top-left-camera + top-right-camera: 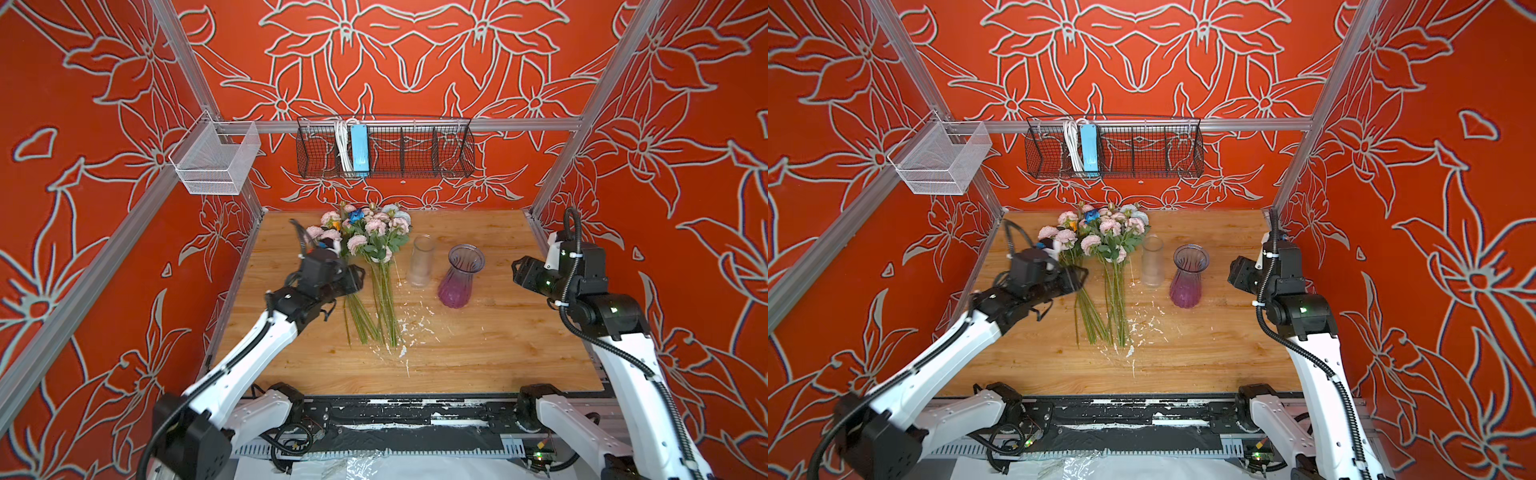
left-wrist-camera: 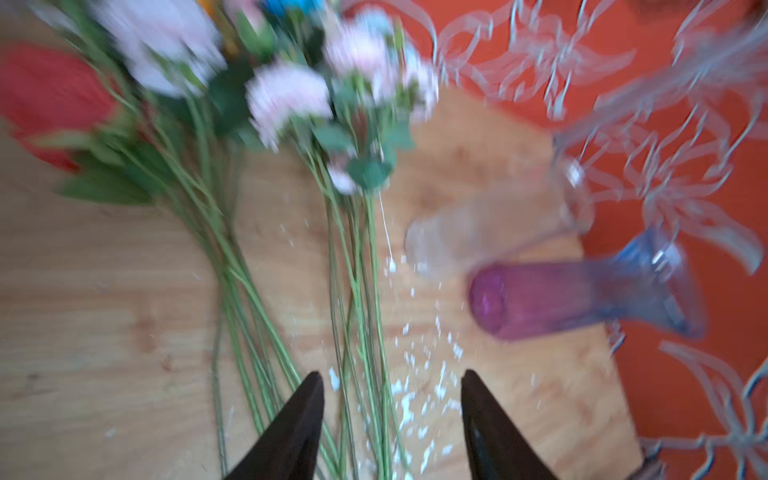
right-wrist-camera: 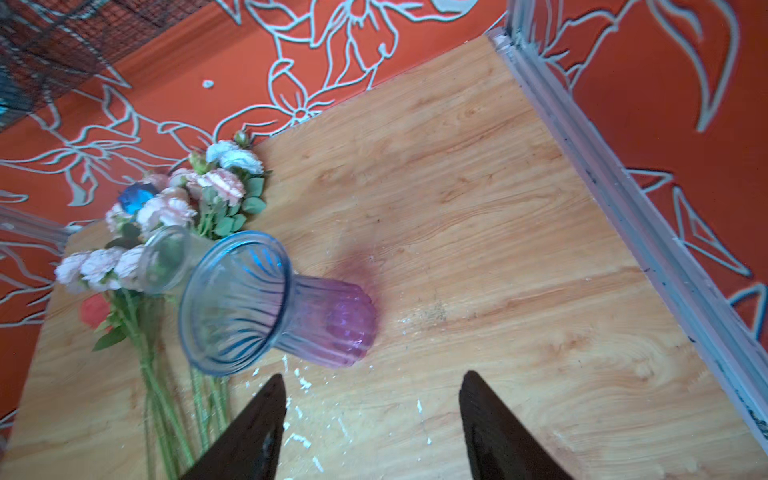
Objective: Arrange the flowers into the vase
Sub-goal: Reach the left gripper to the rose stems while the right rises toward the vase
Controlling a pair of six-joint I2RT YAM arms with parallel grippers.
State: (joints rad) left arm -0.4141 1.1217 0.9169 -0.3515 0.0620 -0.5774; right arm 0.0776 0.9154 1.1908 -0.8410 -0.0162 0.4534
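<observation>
On the table point(image 1: 478, 353), flowers point(image 1: 376, 245) lie leftmost, jar point(image 1: 420, 262) between, vase point(image 1: 459, 278) rightmost.

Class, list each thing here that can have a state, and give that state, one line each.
flowers: lying on the table, none in a vase
purple vase: upright, empty
clear vase: upright, empty
left gripper: open, above the stems
right gripper: open, holding nothing
white mesh basket: empty

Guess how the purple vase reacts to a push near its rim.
Probably tips rather than slides: the purple vase stands upright and tall on a base no wider than its rim. Its see-through ribbed wall looks like glass or plastic, so it is likely slick and maybe fragile. Once down it would probably roll, and the clear vase stands close beside it.
</observation>
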